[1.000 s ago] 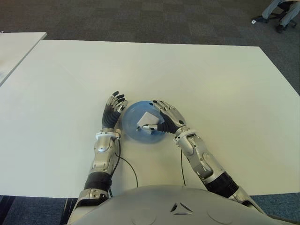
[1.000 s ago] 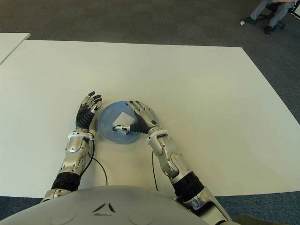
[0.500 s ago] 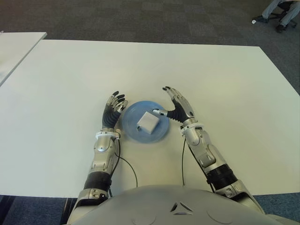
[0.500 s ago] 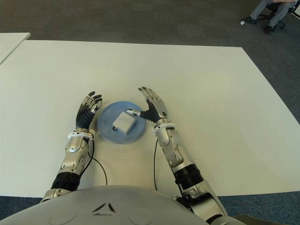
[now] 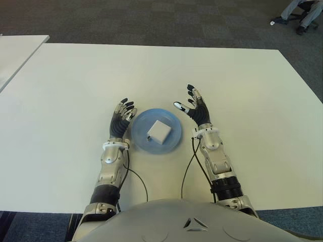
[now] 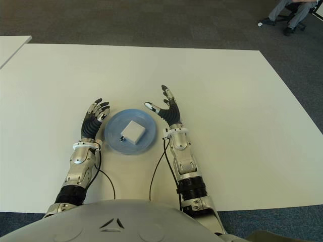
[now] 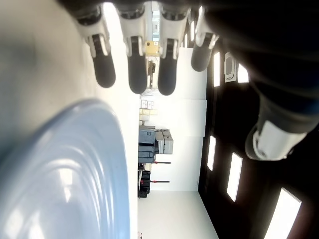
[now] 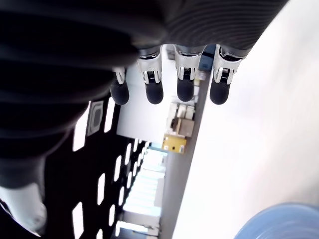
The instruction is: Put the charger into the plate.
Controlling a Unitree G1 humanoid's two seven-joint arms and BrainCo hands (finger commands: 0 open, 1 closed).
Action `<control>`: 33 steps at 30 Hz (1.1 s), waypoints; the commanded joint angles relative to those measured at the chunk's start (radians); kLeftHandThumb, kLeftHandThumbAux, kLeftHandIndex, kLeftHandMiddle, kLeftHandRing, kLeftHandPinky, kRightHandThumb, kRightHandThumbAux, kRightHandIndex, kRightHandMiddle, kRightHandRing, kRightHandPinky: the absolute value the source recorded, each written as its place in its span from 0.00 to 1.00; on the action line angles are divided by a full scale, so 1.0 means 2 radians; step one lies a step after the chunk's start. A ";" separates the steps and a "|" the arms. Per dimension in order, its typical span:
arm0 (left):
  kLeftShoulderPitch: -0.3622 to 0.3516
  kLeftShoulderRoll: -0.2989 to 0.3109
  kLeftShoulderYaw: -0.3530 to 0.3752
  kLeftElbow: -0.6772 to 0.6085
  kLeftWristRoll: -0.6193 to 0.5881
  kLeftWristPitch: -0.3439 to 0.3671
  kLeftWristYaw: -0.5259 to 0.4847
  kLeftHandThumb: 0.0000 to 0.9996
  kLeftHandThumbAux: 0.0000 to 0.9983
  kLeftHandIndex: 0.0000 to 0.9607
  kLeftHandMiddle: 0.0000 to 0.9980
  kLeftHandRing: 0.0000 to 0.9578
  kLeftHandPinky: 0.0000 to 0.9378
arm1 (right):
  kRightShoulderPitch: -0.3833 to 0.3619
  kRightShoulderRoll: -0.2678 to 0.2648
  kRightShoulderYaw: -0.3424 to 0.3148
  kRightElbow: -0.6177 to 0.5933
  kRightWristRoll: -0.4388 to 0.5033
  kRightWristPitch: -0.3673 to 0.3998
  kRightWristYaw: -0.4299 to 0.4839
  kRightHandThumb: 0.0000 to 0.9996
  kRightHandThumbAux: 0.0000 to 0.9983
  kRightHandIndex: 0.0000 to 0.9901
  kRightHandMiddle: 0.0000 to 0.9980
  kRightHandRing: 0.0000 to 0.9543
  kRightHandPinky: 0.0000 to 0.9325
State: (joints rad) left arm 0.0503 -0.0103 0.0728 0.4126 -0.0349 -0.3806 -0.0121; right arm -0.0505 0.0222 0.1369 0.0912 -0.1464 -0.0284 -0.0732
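Note:
A white square charger point(image 5: 158, 132) lies flat in the middle of the blue plate point(image 5: 142, 124) on the white table point(image 5: 237, 85). My right hand point(image 5: 194, 107) is to the right of the plate, apart from it, fingers spread and holding nothing. The right wrist view shows the plate rim point(image 8: 271, 223) at the frame's corner. My left hand point(image 5: 122, 117) shows just left of the plate with its fingers extended and nothing in them; the left wrist view shows the plate point(image 7: 75, 169) close beside it.
A second white table point(image 5: 17, 50) stands at the far left. A seated person's legs point(image 5: 298, 11) show at the far right on the dark carpet. Thin black cables point(image 5: 135, 176) trail from both wrists toward my body.
My right hand has let go of the charger, left it on the plate, and drawn back to the right with its fingers spread. The left hand has not moved.

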 commanded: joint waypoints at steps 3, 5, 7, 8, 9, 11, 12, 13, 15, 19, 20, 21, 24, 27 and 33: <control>0.006 0.004 0.005 0.021 0.004 0.013 0.006 0.00 0.56 0.14 0.23 0.23 0.24 | 0.003 0.010 -0.018 0.021 0.034 0.009 0.014 0.11 0.76 0.00 0.00 0.00 0.00; 0.004 0.006 0.005 0.026 0.004 0.011 0.004 0.00 0.57 0.14 0.22 0.23 0.23 | 0.001 0.011 -0.020 0.028 0.037 0.004 0.018 0.10 0.77 0.00 0.00 0.00 0.00; 0.002 0.007 0.005 0.030 0.005 0.008 0.003 0.00 0.57 0.14 0.22 0.23 0.22 | -0.003 0.012 -0.023 0.036 0.042 -0.002 0.022 0.08 0.80 0.00 0.00 0.00 0.00; 0.001 0.008 0.006 0.034 0.005 0.006 0.002 0.00 0.57 0.14 0.22 0.23 0.22 | -0.005 0.012 -0.025 0.041 0.044 -0.006 0.024 0.07 0.81 0.00 0.00 0.00 0.00; 0.000 0.009 0.006 0.036 0.004 0.005 0.002 0.00 0.57 0.14 0.22 0.23 0.22 | -0.007 0.013 -0.026 0.046 0.047 -0.010 0.026 0.06 0.81 0.00 0.00 0.00 0.00; -0.001 0.010 0.006 0.040 0.004 0.004 0.002 0.00 0.57 0.14 0.22 0.22 0.23 | -0.009 0.014 -0.029 0.053 0.051 -0.016 0.030 0.04 0.83 0.00 0.00 0.00 0.00; -0.002 0.010 0.006 0.041 0.004 0.003 0.001 0.00 0.57 0.14 0.22 0.23 0.23 | -0.010 0.014 -0.030 0.056 0.052 -0.019 0.031 0.03 0.83 0.00 0.00 0.00 0.00; -0.003 0.011 0.006 0.043 0.003 0.003 0.002 0.00 0.57 0.14 0.22 0.23 0.23 | -0.012 0.014 -0.031 0.061 0.054 -0.023 0.032 0.03 0.83 0.00 0.00 0.00 0.00; -0.004 0.011 0.007 0.044 0.002 0.003 0.003 0.00 0.57 0.14 0.22 0.23 0.23 | -0.015 0.014 -0.034 0.069 0.057 -0.030 0.035 0.01 0.83 0.00 0.00 0.00 0.00; -0.006 0.012 0.008 0.047 0.002 0.002 0.003 0.00 0.56 0.14 0.22 0.23 0.23 | -0.020 0.014 -0.038 0.083 0.059 -0.041 0.037 0.00 0.81 0.00 0.00 0.00 0.00; -0.007 0.012 0.008 0.047 0.002 0.001 0.004 0.00 0.56 0.14 0.22 0.23 0.23 | -0.021 0.014 -0.039 0.087 0.059 -0.044 0.038 0.00 0.81 0.00 0.00 0.00 0.00; -0.007 0.012 0.009 0.048 0.003 0.001 0.005 0.00 0.56 0.14 0.22 0.23 0.23 | -0.021 0.013 -0.041 0.091 0.060 -0.047 0.039 0.00 0.81 0.00 0.00 0.00 0.00; -0.007 0.012 0.009 0.049 0.005 0.000 0.006 0.00 0.55 0.14 0.22 0.23 0.23 | -0.024 0.014 -0.045 0.108 0.064 -0.057 0.043 0.00 0.81 0.00 0.00 0.00 0.00; -0.008 0.013 0.010 0.051 0.005 0.000 0.005 0.00 0.55 0.14 0.22 0.23 0.23 | -0.026 0.015 -0.047 0.117 0.066 -0.063 0.045 0.00 0.81 0.00 0.00 0.00 0.01; -0.010 0.013 0.012 0.052 0.005 0.001 0.004 0.00 0.55 0.14 0.22 0.23 0.23 | -0.028 0.016 -0.051 0.130 0.073 -0.071 0.053 0.00 0.82 0.00 0.00 0.00 0.02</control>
State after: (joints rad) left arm 0.0115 0.0113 0.0957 0.4763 -0.0286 -0.4123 -0.0121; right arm -0.0969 0.0491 0.0437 0.3278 -0.0225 -0.1591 0.0227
